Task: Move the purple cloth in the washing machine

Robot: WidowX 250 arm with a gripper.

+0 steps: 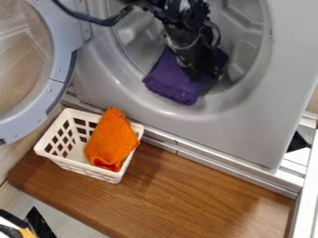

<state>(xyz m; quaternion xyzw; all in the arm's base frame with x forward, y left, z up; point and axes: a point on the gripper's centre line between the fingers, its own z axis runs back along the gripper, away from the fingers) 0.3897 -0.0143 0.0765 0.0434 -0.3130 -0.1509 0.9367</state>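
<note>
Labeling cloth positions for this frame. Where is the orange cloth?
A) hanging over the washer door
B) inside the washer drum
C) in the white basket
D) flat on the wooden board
C: the orange cloth sits in the white basket, its top corner sticking up past the rim.
</note>
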